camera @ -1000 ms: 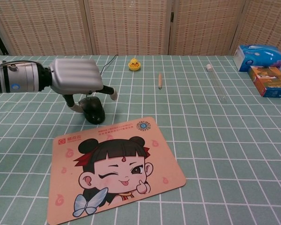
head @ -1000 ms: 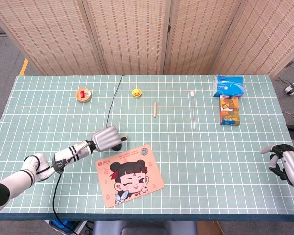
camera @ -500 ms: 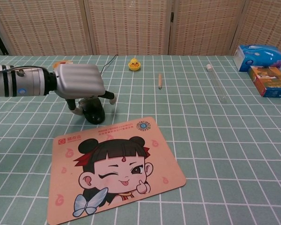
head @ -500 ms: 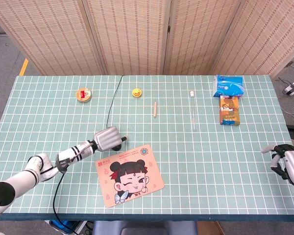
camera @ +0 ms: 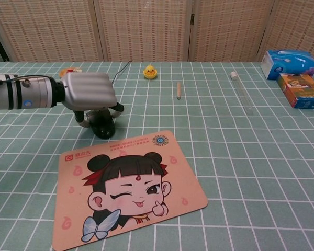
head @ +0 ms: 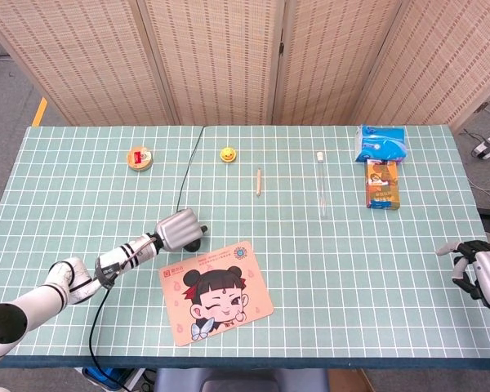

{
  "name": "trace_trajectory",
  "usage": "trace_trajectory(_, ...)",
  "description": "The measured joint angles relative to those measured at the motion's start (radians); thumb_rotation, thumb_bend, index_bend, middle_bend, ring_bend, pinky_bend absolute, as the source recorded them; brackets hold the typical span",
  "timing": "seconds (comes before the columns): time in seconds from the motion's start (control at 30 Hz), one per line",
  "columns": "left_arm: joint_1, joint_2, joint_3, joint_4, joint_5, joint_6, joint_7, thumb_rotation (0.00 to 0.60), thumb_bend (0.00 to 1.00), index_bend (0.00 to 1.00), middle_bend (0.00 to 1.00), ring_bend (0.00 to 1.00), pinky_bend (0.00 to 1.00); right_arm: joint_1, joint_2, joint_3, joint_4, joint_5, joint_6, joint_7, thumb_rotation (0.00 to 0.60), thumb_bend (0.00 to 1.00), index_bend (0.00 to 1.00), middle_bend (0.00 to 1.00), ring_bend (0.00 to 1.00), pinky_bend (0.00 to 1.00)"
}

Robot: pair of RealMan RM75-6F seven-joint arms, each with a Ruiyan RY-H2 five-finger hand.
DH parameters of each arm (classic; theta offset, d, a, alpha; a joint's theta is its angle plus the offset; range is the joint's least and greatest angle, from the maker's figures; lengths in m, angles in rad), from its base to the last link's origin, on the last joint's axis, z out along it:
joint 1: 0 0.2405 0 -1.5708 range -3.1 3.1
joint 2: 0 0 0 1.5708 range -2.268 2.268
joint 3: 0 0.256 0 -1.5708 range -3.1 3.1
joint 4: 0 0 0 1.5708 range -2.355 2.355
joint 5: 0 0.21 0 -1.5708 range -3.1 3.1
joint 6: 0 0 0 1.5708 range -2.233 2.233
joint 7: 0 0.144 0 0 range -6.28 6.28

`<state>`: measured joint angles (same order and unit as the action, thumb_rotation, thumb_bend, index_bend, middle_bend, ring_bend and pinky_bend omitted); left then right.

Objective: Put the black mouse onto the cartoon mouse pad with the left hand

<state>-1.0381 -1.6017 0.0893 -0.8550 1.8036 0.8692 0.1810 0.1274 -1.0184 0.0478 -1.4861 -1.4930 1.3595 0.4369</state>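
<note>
Left hand left of centre, fingers curled round black mouse, just above cartoon mouse pad. Right hand lower right, empty, fingers spread.

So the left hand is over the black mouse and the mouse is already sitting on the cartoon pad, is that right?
Not quite. The left hand is over the black mouse, but the mouse sits on the green table, just beyond the far edge of the cartoon pad. The chest view shows this.
</note>
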Motion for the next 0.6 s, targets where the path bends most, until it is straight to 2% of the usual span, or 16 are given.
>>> trace_trajectory(0.37, 0.011, 0.011, -0.002, -0.045, -0.025, 0.004, 0.059, 0.6, 0.05, 0.58, 1.0, 1.0, 1.0, -0.003, 0.002, -0.001, -0.005, -0.006, 0.01, 0.0, 0.6, 0.45, 0.42, 0.34, 0.34, 0.27)
trace_trajectory(0.6, 0.02, 0.047, -0.006, -0.127, -0.026, 0.033, 0.106, 0.6, 0.06, 0.6, 1.0, 1.0, 1.0, -0.008, 0.006, -0.003, -0.009, -0.017, 0.022, 0.005, 0.6, 0.45, 0.42, 0.34, 0.34, 0.27)
